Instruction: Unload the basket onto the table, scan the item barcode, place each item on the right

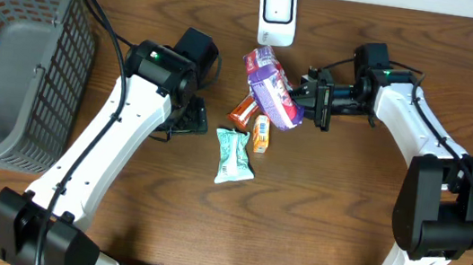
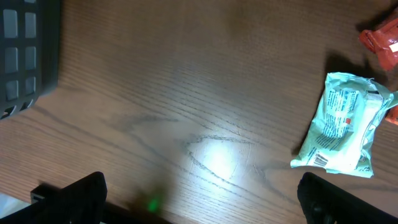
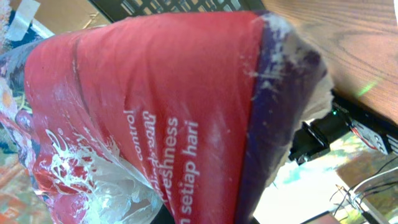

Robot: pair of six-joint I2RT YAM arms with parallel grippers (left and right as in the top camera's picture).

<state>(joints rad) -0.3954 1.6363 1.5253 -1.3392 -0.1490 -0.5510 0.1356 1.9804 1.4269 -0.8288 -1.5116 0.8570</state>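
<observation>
a grey basket sits at the left edge of the tabletop. the left gripper hangs over bare wood, jaws wide apart, holding nothing. to its right lies a green pack. the purple-red pouch is just beside the white scanner, clamped in the right gripper.

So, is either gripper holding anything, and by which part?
Right gripper clamps the purple-and-red plastic packet by the edge nearest its arm; left gripper is open, holding nothing.
</observation>
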